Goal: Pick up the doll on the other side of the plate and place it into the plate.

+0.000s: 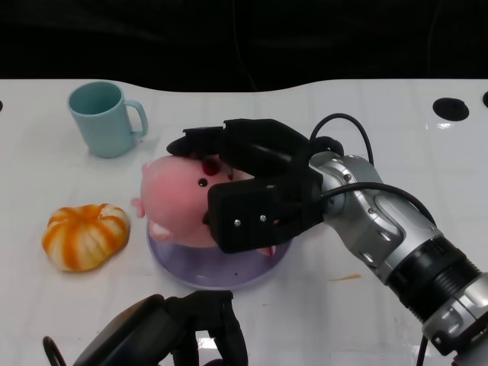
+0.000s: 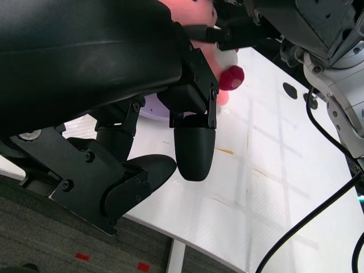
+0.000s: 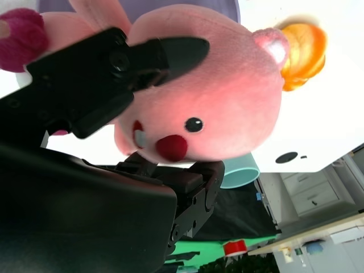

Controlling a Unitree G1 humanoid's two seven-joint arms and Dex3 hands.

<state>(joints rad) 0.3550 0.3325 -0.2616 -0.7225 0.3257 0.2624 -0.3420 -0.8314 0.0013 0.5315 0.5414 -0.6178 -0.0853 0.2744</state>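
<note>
- The left hand (image 1: 179, 332) is nearest the camera, at the table's near edge just in front of the plate (image 1: 183, 271); it holds nothing, and its fingers (image 2: 193, 151) hang closed together over the white table (image 1: 320, 320).
- The right hand (image 1: 248, 183) reaches over the plate and is opening around the pink doll (image 1: 175, 202), with fingers (image 3: 165, 54) across the doll's top and others under its face.
- The doll sits over the plate, between the hand's fingers; whether it rests on the plate I cannot tell.
- An orange pumpkin (image 1: 84, 235) lies just left of the plate.
- A blue mug (image 1: 103, 118) stands beyond the plate, off to its left, upright with its handle toward the doll.
</note>
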